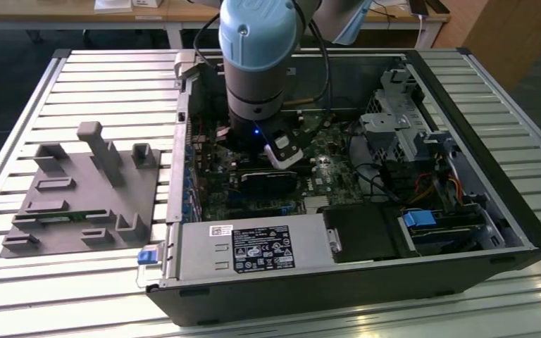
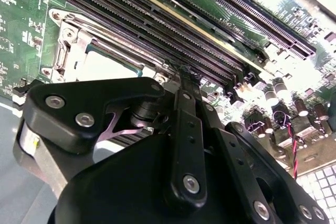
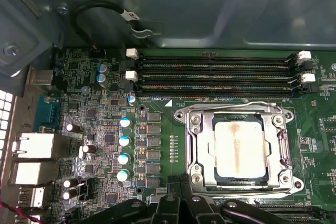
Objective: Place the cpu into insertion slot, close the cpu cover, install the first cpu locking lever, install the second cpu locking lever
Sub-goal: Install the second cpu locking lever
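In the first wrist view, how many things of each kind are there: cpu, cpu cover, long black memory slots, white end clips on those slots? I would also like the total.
cpu: 1
cpu cover: 1
long black memory slots: 4
white end clips: 4
Total: 10

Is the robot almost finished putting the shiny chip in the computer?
Partly. The cpu already sits in the insertion slot, and the cpu cover looks folded down around it. The claw hovers empty at the slot's edge. I can't tell whether either locking lever is fastened yet.
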{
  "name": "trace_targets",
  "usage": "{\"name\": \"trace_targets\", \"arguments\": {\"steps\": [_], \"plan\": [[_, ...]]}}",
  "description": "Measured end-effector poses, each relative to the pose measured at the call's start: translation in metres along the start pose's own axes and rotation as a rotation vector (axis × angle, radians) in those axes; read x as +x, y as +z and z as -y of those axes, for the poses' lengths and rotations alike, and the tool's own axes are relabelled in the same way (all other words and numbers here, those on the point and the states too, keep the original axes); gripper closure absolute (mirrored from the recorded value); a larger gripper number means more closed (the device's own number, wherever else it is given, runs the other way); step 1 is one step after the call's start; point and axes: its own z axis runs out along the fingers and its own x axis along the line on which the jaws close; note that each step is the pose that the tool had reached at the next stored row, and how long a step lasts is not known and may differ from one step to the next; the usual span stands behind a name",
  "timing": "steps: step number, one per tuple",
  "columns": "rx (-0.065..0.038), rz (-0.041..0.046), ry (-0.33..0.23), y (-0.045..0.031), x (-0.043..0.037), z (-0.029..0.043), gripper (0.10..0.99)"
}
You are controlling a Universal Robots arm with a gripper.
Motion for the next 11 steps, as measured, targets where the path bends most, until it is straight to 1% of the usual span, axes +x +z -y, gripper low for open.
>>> {"name": "trace_targets", "arguments": {"steps": [8, 11], "plan": [[0.0, -0.0001, 0.0, -0.0011, 0.0, 0.0035, 0.965], [0.0, 0.0002, 0.0, -0.0021, -0.0001, 0.0036, 0.965]]}}
